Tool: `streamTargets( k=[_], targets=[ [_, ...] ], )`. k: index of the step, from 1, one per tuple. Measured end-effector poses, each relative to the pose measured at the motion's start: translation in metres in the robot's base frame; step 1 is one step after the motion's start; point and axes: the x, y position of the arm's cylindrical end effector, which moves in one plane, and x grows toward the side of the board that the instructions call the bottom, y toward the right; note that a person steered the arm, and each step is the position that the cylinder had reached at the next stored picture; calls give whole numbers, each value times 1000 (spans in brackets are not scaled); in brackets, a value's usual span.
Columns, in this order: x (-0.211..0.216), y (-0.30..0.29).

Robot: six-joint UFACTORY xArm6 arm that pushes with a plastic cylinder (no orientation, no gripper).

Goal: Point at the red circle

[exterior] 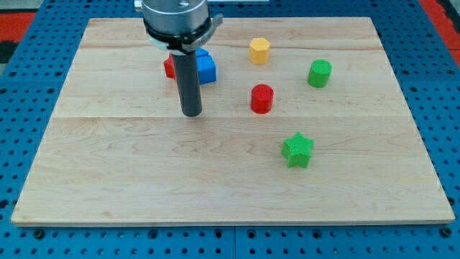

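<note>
The red circle [261, 98] is a short red cylinder standing a little right of the board's middle. My tip [191, 113] rests on the wooden board to the view's left of the red circle, about a hundred pixels from it, not touching any block. The dark rod rises from the tip toward the view's top and hides part of a red block [169, 67] and of a blue block [205, 67] behind it.
A yellow hexagon [259, 50] sits above the red circle. A green cylinder [320, 73] stands to the upper right. A green star [297, 150] lies below and right of the red circle. The wooden board [108, 180] lies on a blue pegboard.
</note>
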Motion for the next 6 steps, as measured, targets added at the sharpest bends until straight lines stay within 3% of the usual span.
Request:
streamTargets(
  k=[3,4,6],
  targets=[
    [26,111],
    [7,139],
    [-26,126]
  ],
)
